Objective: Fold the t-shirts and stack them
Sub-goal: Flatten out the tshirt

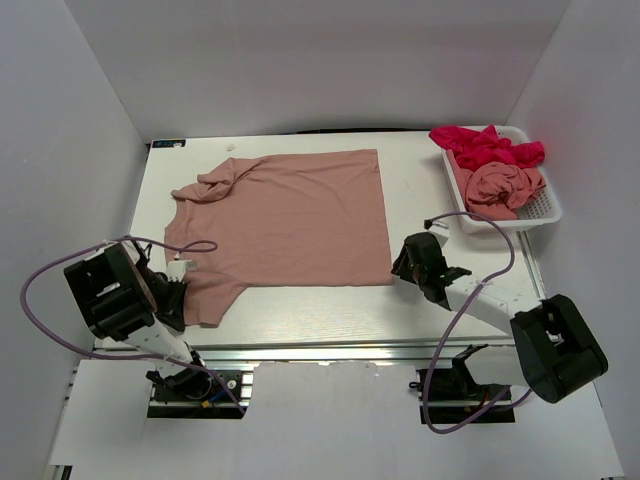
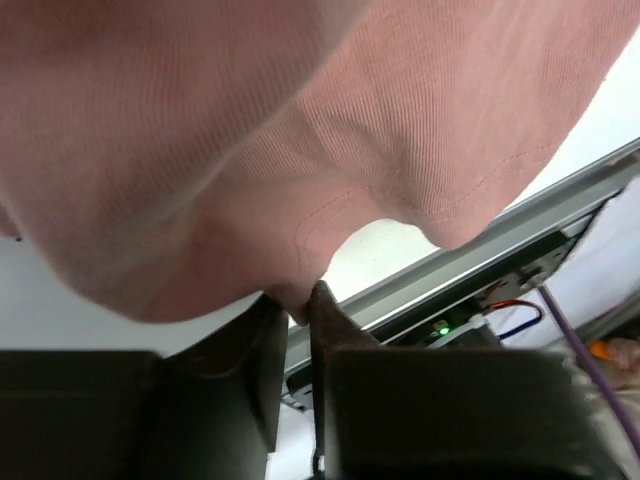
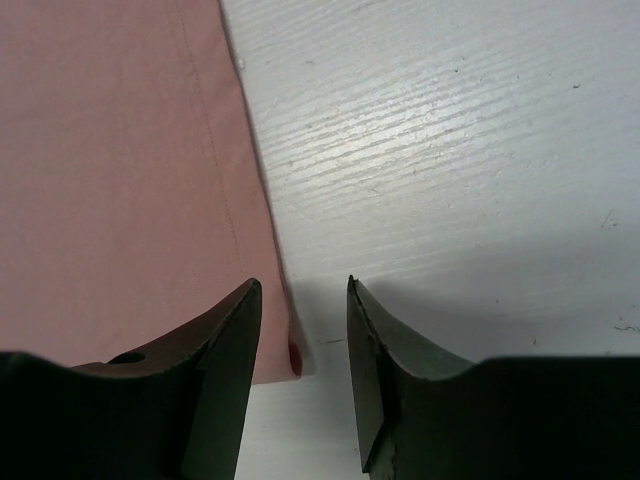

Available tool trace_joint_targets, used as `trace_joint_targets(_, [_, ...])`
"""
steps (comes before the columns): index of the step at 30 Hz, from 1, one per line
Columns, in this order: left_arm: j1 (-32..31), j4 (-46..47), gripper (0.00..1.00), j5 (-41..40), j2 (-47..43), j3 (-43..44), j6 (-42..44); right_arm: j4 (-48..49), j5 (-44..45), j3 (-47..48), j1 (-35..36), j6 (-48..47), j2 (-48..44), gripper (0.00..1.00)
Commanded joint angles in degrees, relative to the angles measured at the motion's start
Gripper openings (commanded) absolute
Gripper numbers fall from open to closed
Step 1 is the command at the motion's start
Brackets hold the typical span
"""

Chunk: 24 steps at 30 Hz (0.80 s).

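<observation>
A dusty salmon-pink t-shirt (image 1: 290, 215) lies spread flat on the white table (image 1: 420, 180), its far sleeve folded inward. My left gripper (image 1: 183, 290) is at the near left sleeve. In the left wrist view that gripper (image 2: 297, 298) is shut on a pinch of the pink fabric (image 2: 300, 130), which drapes above the fingers. My right gripper (image 1: 400, 268) sits at the shirt's near right hem corner. In the right wrist view it (image 3: 303, 300) stands open, one finger over the pink cloth (image 3: 110, 180) and the other over bare table (image 3: 450, 150), holding nothing.
A white mesh basket (image 1: 548, 205) at the back right holds a bright magenta-red t-shirt (image 1: 485, 145) and a crumpled pink t-shirt (image 1: 500, 187). The table's metal front rail (image 2: 470, 260) runs just below the left gripper. White walls enclose the table on three sides.
</observation>
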Motion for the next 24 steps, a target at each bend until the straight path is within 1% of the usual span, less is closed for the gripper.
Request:
trace_joint_targets(1, [0.24,4.37,0.19,1.85,1.36,-0.95,1.63,1.90,1.42,1.41,-0.01,-0.62,1.58,0.45])
trace_joint_targets(4, [0.15,3.76,0.00,1.32,1.36,-0.08,1.63,2.43,0.98,1.23,-0.10,-0.62,3.68,0.45])
trace_joint_targets(9, [0.24,1.57,0.00,1.93,-0.57,2.99,1.54,2.52,0.28,1.85,-0.10,0.00,7.99,0.45])
trace_joint_targets(14, [0.24,0.77,0.00,2.37,-1.45,4.14,1.72,1.90,0.10,2.56,-0.10,0.09,10.02,0.46])
trace_joint_targets(18, [0.24,1.03,0.00,2.55,-1.37,4.14,1.80,2.26,-2.27,2.55,-0.01,0.70,9.84,0.45])
trace_joint_targets(24, [0.24,0.95,0.00,2.81,-2.16,4.76,1.98,-0.73,-6.30,2.20,-0.01,1.93,7.13,0.45])
